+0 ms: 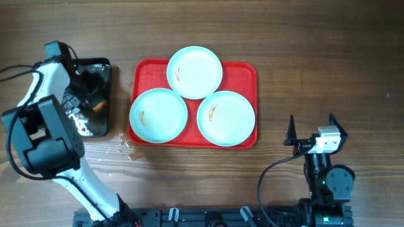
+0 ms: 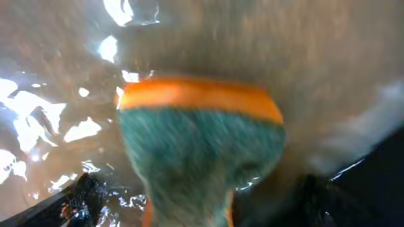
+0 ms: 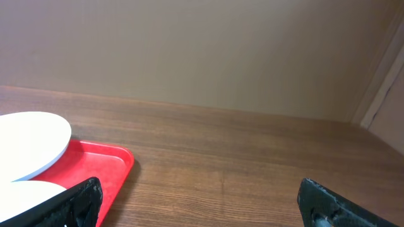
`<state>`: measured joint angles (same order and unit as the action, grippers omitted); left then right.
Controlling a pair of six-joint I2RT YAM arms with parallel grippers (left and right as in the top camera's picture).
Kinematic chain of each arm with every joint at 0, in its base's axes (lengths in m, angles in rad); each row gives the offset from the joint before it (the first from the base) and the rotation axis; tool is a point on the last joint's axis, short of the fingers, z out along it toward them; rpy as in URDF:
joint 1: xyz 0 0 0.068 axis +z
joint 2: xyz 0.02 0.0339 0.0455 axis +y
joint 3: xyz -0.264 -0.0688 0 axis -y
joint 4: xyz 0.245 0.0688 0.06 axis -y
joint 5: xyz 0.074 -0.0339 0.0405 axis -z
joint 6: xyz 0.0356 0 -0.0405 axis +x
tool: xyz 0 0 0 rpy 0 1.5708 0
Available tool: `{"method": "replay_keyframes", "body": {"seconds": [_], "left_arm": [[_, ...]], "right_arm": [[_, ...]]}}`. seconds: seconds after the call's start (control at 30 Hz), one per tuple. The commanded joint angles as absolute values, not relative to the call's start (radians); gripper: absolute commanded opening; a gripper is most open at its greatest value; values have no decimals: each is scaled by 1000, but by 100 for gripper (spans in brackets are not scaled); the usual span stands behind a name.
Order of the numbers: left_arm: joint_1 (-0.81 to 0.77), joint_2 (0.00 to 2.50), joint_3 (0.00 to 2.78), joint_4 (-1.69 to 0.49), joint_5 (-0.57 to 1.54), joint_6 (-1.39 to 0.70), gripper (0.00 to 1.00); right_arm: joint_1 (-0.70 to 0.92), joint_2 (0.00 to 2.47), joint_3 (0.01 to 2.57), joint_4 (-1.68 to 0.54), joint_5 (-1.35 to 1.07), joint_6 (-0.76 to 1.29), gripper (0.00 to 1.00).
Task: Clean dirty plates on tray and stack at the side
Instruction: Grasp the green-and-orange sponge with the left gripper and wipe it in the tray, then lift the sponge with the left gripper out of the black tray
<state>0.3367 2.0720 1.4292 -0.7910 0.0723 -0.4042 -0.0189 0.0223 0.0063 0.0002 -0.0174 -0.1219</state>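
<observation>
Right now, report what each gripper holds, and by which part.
Right gripper: open, holds nothing. Left gripper: the sponge sits between its fingers over the black tray, but blur hides any grip.

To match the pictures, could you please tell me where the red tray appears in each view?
Overhead: the tray lies centre, holding the plates.
Left wrist: not in it, only a sponge.
Right wrist: bottom left, its red rim.
Shared landmark: the plates on it.

- The large tray [image 1: 243, 70] lies mid-table.
- On it, the back plate [image 1: 194, 72] lies beside the front left plate [image 1: 158, 115] and the front right plate [image 1: 226, 118].
- The smaller tray [image 1: 101, 126] lies just left of the large tray.
- The right gripper [image 1: 311, 120] stands apart, at the front right.
</observation>
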Motion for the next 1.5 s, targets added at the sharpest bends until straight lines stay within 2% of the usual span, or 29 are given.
{"method": "replay_keyframes", "body": {"seconds": [0.0, 0.03, 0.07, 0.1, 0.13, 0.2, 0.33, 0.43, 0.53, 0.7, 0.73, 0.83, 0.97, 1.07, 1.17, 1.27, 1.47], "left_arm": [[340, 2141, 1383, -748, 9, -397, 100], [340, 2141, 1383, -737, 7, -397, 100], [340, 2141, 1383, -731, 7, -397, 91], [340, 2141, 1383, -730, 7, -397, 73], [340, 2141, 1383, -732, 7, -397, 42], [340, 2141, 1381, -743, 7, -397, 4], [340, 2110, 1386, -783, 10, -397, 4], [340, 1995, 1399, -795, 10, -397, 4], [340, 1788, 1401, -737, 10, -397, 4], [339, 1593, 1401, -612, 10, -397, 4], [339, 1588, 1401, -609, 10, -386, 4], [340, 1658, 1319, -592, -16, -170, 4], [345, 1788, 1239, -579, -32, -160, 4], [345, 1696, 1294, -541, -25, -160, 4], [345, 1513, 1336, -405, 83, -160, 4], [344, 1454, 1335, -358, 123, -160, 4], [346, 1676, 1201, -406, 81, -81, 4]], "right_arm": [[-25, 17, 6, 6, -4, -130, 100], [-25, 17, 6, 6, -4, -131, 100], [-25, 17, 6, 6, -4, -131, 100], [-25, 18, 6, 6, -4, -131, 100], [-25, 18, 6, 6, -4, -131, 100], [-25, 18, 6, 6, -4, -131, 100], [-25, 18, 6, 6, -4, -131, 100], [-25, 18, 6, 6, -4, -131, 100], [-25, 18, 6, 6, -4, -131, 100], [-25, 18, 6, 6, -4, -131, 100], [-25, 18, 6, 6, -4, -131, 100], [-25, 18, 6, 6, -4, -131, 100], [-25, 18, 6, 6, -4, -131, 100], [-25, 18, 6, 6, -4, -131, 100], [-25, 18, 6, 6, -4, -131, 100], [-25, 18, 6, 6, -4, -131, 100], [-25, 18, 6, 6, -4, -131, 100]]}}
